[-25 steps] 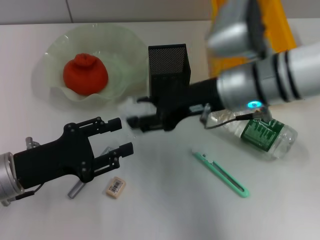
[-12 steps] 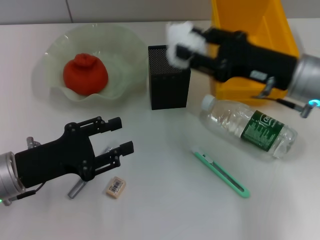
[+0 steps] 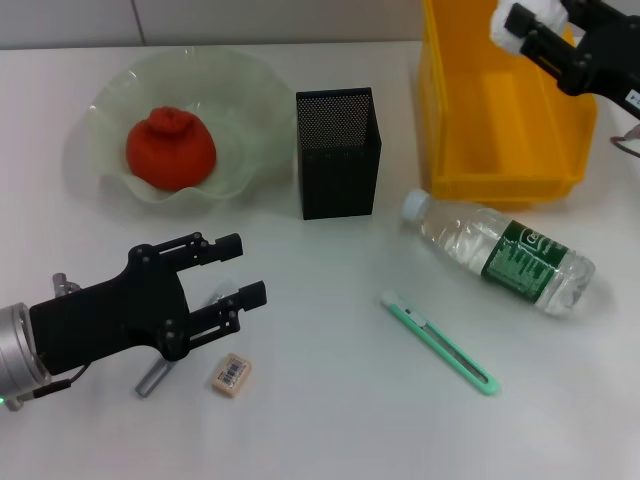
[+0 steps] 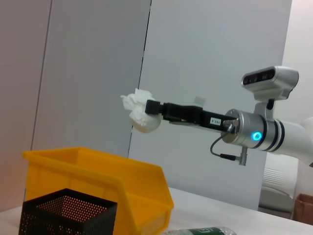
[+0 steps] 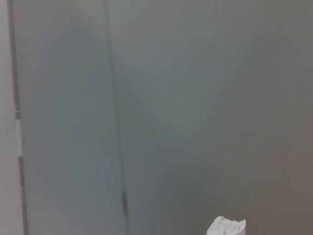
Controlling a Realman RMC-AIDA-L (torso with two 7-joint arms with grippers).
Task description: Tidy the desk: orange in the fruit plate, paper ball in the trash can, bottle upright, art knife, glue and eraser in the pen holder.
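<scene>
My right gripper (image 3: pixel 522 22) is shut on the white paper ball (image 3: pixel 500 30) and holds it in the air above the far right part of the yellow trash can (image 3: pixel 445 150). The left wrist view shows the paper ball (image 4: pixel 142 112) well above the bin (image 4: pixel 122 181). The orange (image 3: pixel 170 148) lies in the green glass fruit plate (image 3: pixel 100 110). The clear bottle (image 3: pixel 505 255) lies on its side. A green art knife (image 3: pixel 440 345) and the eraser (image 3: pixel 231 374) lie on the desk. My left gripper (image 3: pixel 243 270) hovers open above a grey glue stick (image 3: pixel 152 380) that it partly hides.
The black mesh pen holder (image 3: pixel 338 152) stands in the middle, between the plate and the bin. The right wrist view shows only a grey wall and a bit of the paper ball (image 5: pixel 226 227).
My right arm has swung up and to the right with the paper ball, from beside the pen holder to above the yellow bin. The left arm has not moved.
</scene>
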